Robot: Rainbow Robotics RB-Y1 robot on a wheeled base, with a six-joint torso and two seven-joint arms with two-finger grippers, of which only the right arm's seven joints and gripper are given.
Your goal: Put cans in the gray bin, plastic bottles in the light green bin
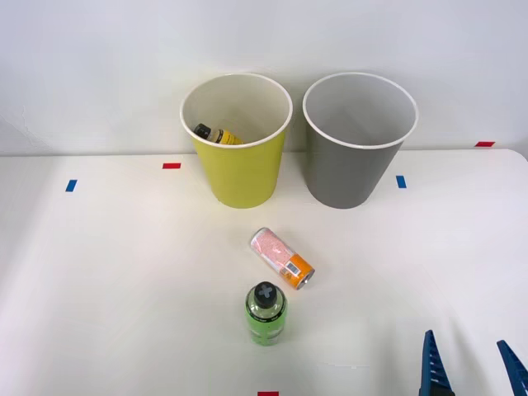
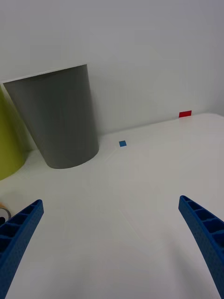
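A pink-and-white can (image 1: 281, 256) with an orange band lies on its side in the middle of the table. Just in front of it stands a green plastic bottle (image 1: 266, 314) with a black cap. A yellow-orange bottle (image 1: 217, 134) lies inside the light green bin (image 1: 238, 165) at the back. To the right of that bin stands the gray bin (image 1: 355, 161), also seen in the wrist view (image 2: 58, 121). My right gripper (image 1: 472, 367) is open and holds nothing, low at the front right, well right of the green bottle; its blue fingers (image 2: 203, 238) are spread wide.
Small red and blue tape marks dot the white table: blue, red, red, blue, red (image 1: 484, 143). A white wall stands right behind the bins. The table edge curves away at the far right.
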